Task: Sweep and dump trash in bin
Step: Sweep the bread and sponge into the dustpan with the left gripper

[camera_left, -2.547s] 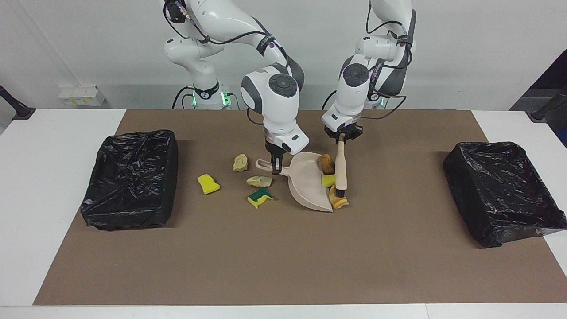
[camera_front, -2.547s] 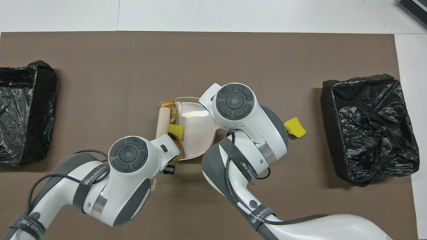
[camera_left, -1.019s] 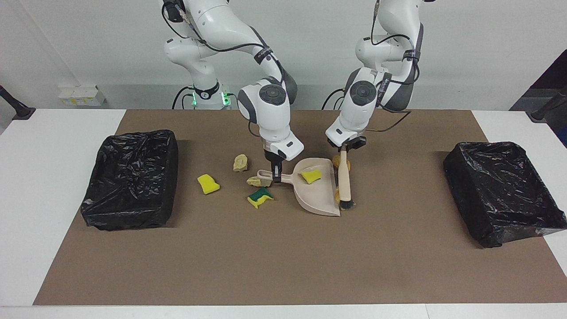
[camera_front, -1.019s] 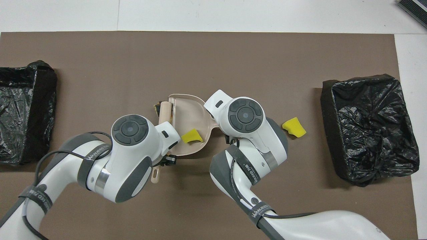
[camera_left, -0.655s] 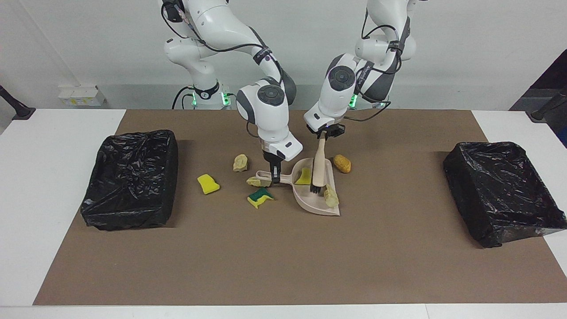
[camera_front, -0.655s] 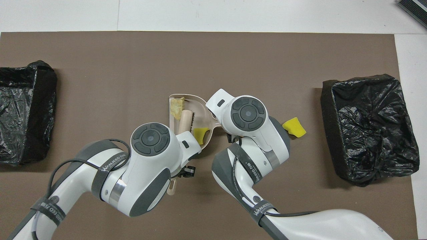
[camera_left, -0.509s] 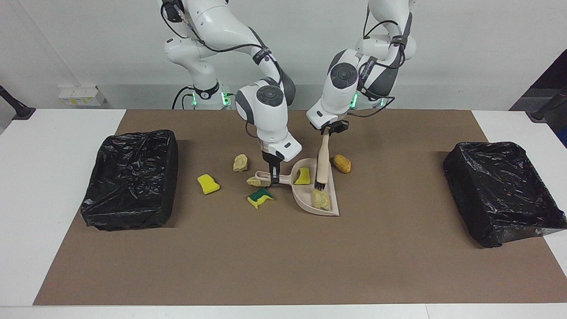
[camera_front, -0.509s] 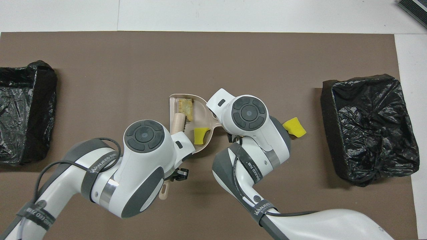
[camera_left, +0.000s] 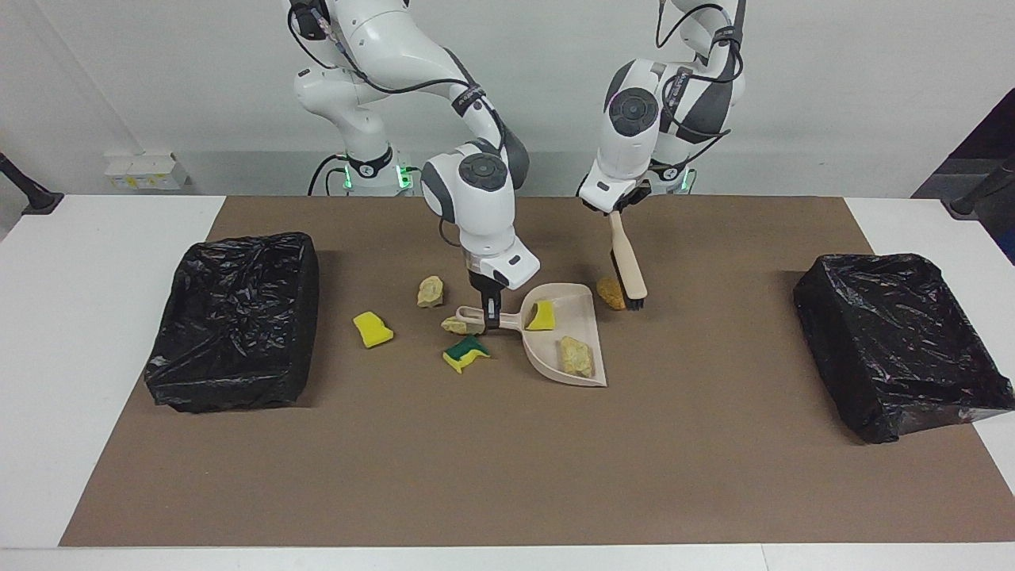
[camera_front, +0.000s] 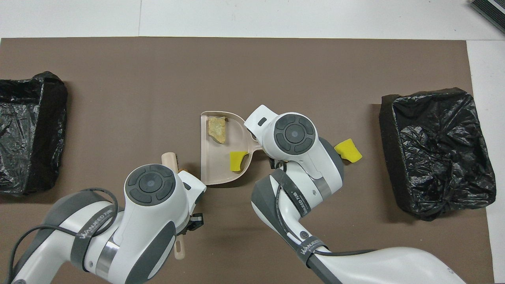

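The dustpan (camera_left: 567, 341) is lain flat on the brown mat (camera_left: 507, 476) at the middle of the tabletop, and its handle is clamped by the right claw (camera_left: 492, 305). Two pieces of the trash are seen inside the pan: a yellow sponge piece (camera_left: 542, 316) near the handle end and a pale beige chunk (camera_left: 576, 356) near the open lip. The brush (camera_left: 626, 266) is clamped at its handle by the left claw (camera_left: 609, 208) and is held slanted, its dark bristles down beside the orange-brown lump (camera_left: 610, 292), which is lain on the mat just beside the pan toward the left arm's end. The remaining trash is spread on the mat toward the right arm's end: a beige chunk (camera_left: 461, 323) touching the pan's handle, a green-and-yellow sponge (camera_left: 465, 354) farther from the robots than that chunk, another beige chunk (camera_left: 430, 291) nearer to the robots, and a yellow sponge (camera_left: 372, 329) closer to a black-lined bin (camera_left: 234, 317). A second black-lined bin (camera_left: 900, 341) is placed at the left arm's end
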Robot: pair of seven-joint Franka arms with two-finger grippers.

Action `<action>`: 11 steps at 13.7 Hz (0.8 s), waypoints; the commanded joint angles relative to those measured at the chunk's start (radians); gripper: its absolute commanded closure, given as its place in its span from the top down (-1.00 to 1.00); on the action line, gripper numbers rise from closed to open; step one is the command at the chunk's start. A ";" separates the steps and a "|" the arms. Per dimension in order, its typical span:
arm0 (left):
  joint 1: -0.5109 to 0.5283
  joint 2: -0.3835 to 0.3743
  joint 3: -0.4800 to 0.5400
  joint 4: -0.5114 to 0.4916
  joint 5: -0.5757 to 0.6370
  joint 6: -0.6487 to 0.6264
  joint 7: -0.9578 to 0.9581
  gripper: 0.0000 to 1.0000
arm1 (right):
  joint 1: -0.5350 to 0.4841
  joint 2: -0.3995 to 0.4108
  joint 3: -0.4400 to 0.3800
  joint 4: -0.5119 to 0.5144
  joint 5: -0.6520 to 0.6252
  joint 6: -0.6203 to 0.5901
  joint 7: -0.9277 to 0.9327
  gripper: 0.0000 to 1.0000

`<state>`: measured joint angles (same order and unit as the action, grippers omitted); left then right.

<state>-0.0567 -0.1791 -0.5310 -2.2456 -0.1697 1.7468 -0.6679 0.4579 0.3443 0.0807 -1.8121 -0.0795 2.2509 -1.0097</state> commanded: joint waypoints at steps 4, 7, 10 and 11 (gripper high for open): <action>-0.026 0.002 -0.007 -0.183 -0.134 0.328 -0.332 -1.00 | -0.016 -0.024 0.007 -0.027 0.024 -0.007 -0.043 -1.00; -0.025 0.068 -0.007 -0.149 -0.215 0.476 -0.337 -1.00 | -0.016 -0.024 0.005 -0.027 0.024 -0.008 -0.043 -1.00; -0.035 0.160 -0.026 -0.048 -0.217 0.471 -0.231 -1.00 | -0.015 -0.027 0.007 -0.027 0.024 -0.010 -0.041 -1.00; -0.038 0.185 -0.046 -0.048 -0.215 0.484 -0.188 -1.00 | -0.016 -0.027 0.007 -0.027 0.024 -0.011 -0.041 -1.00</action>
<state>-0.0742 -0.0646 -0.5591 -2.3360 -0.3727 2.2105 -0.9158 0.4570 0.3437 0.0809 -1.8121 -0.0792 2.2504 -1.0097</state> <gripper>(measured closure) 0.736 0.687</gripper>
